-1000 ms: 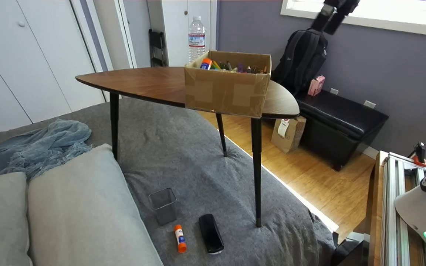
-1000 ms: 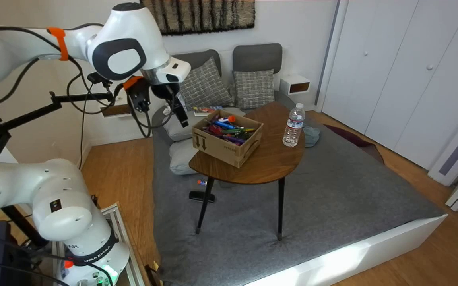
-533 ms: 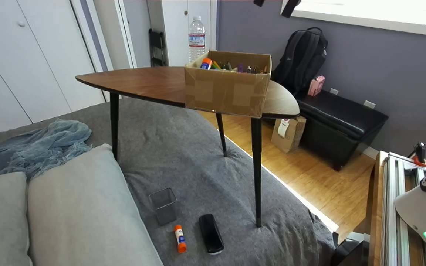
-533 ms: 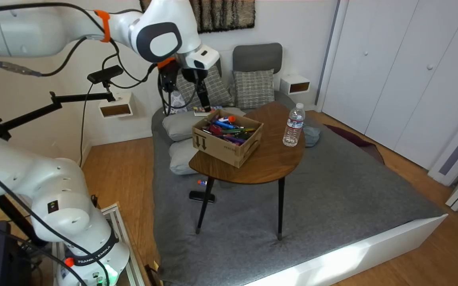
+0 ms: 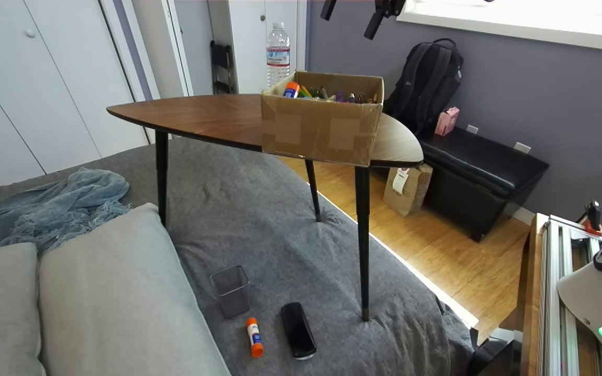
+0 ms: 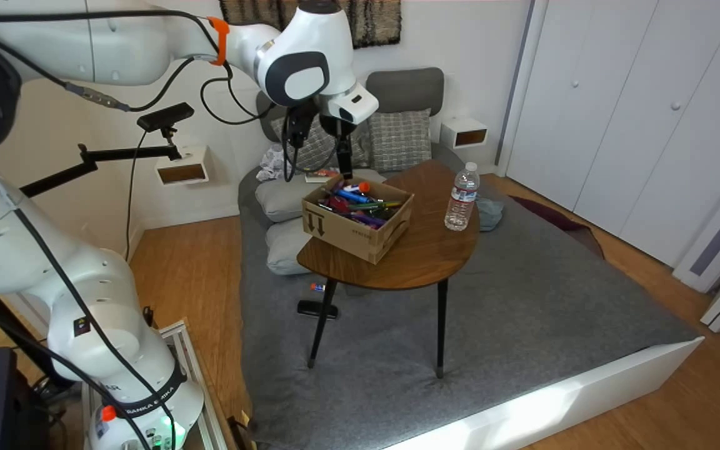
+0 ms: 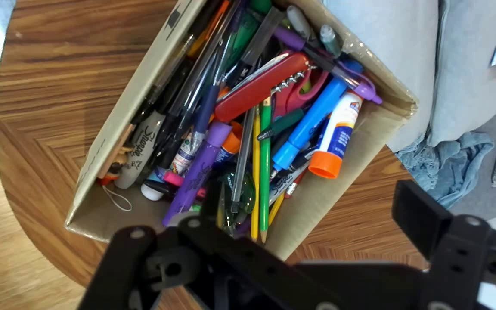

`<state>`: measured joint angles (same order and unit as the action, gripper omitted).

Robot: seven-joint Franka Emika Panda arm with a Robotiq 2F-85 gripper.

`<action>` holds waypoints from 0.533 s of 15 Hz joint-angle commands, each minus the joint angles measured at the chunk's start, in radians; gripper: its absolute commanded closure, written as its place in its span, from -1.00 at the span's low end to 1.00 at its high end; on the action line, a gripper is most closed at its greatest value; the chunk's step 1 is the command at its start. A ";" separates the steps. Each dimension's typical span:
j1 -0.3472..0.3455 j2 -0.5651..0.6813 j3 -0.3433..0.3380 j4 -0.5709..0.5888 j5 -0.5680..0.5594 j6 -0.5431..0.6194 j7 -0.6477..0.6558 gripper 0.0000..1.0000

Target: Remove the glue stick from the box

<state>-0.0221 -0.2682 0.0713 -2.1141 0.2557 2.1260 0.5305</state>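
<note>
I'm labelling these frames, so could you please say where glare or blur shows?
In the wrist view, gripper blurred, a glue stick sharper; in an exterior view, window blown out white; in an exterior view, bright glare on the bed frame.

"Sharpie" reads on the grey marker (image 7: 139, 150) and the purple marker (image 7: 197, 174), two downward arrows (image 6: 315, 224) stand on the box (image 6: 350, 240), and "EMIKA" on the robot base (image 6: 144, 405)
</note>
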 commanded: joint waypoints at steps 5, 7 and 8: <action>0.007 0.028 -0.012 0.013 0.028 0.010 -0.024 -1.00; 0.008 0.058 -0.026 0.012 0.048 0.032 -0.071 -1.00; 0.012 0.070 -0.036 0.011 0.068 0.038 -0.105 -1.00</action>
<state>-0.0220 -0.2454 0.0637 -2.1101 0.2629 2.1297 0.5053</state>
